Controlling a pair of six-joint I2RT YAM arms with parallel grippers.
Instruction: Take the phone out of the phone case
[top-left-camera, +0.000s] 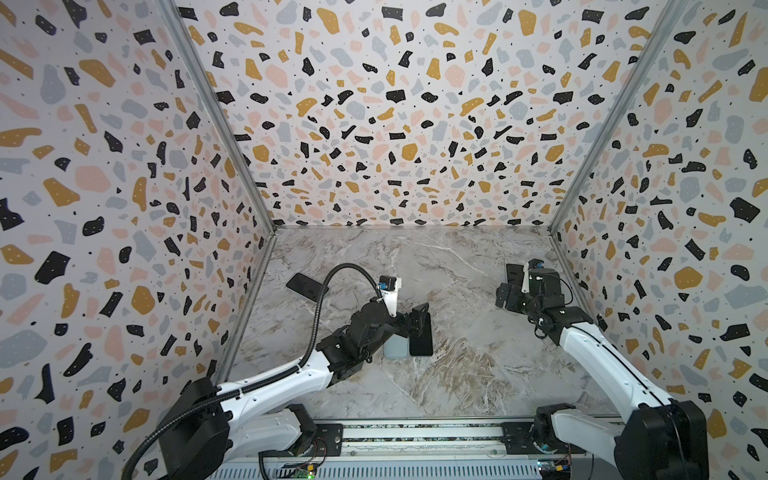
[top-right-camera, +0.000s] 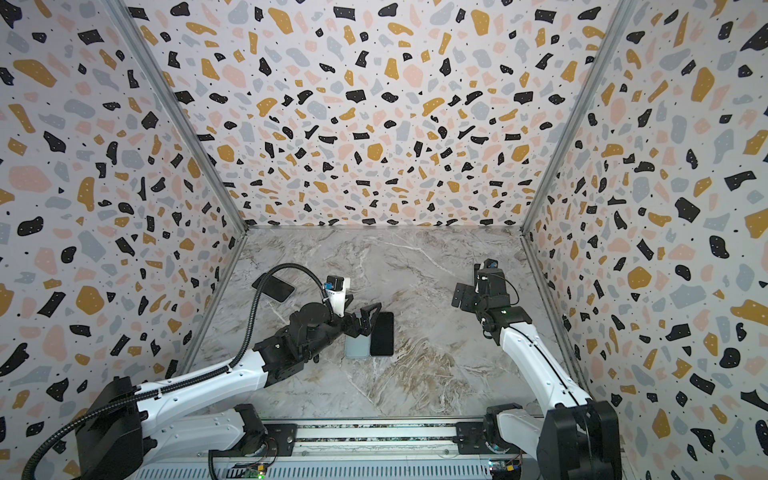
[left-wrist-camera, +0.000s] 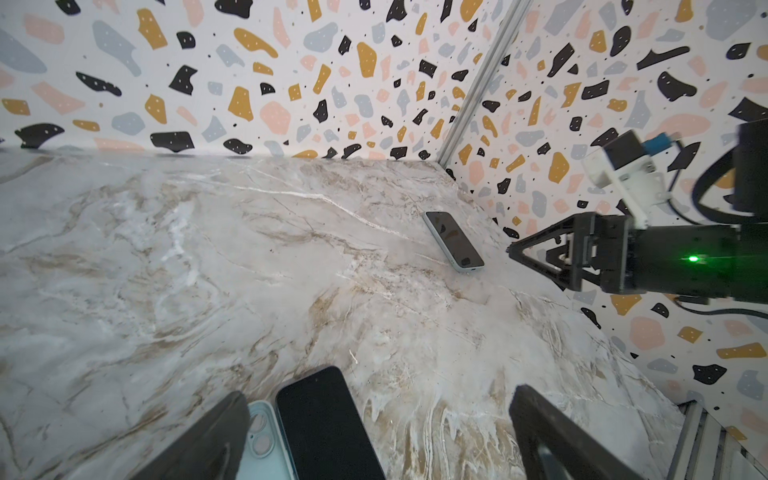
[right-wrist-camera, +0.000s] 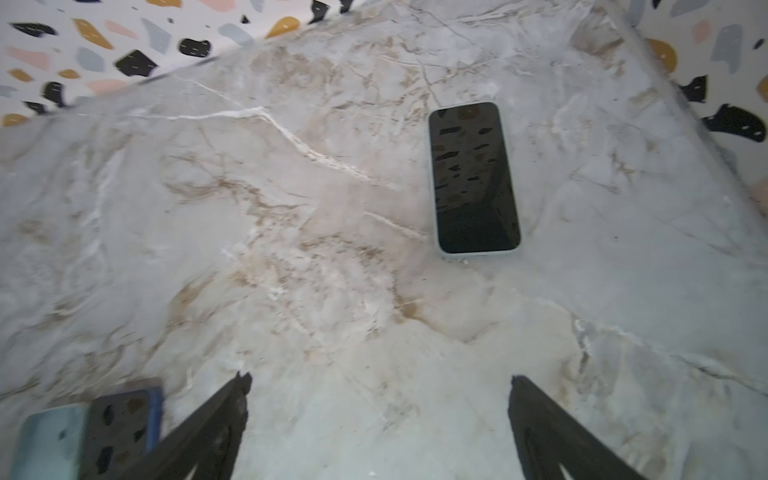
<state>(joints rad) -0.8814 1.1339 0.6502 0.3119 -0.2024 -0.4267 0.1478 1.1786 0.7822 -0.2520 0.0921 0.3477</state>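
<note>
A black phone (top-left-camera: 421, 336) (top-right-camera: 381, 334) lies screen up on the marble table, out of its case. The pale blue phone case (top-left-camera: 395, 347) (top-right-camera: 357, 345) lies flat against its long edge, camera holes showing in the left wrist view (left-wrist-camera: 264, 444). My left gripper (top-left-camera: 417, 319) (left-wrist-camera: 379, 392) hovers open well above them. One finger (left-wrist-camera: 208, 440) is above the case, and the phone (left-wrist-camera: 328, 424) lies free below the wide jaws. My right gripper (top-left-camera: 505, 293) (right-wrist-camera: 380, 378) is open and empty, raised near the right wall.
A second phone (right-wrist-camera: 473, 178) (left-wrist-camera: 454, 241) in a pale case lies screen up ahead of the right gripper, close to the right wall. A dark phone (top-left-camera: 305, 284) (top-right-camera: 274, 289) lies near the left wall. Patterned walls close three sides; the arms' rail (top-left-camera: 415, 436) runs along the front.
</note>
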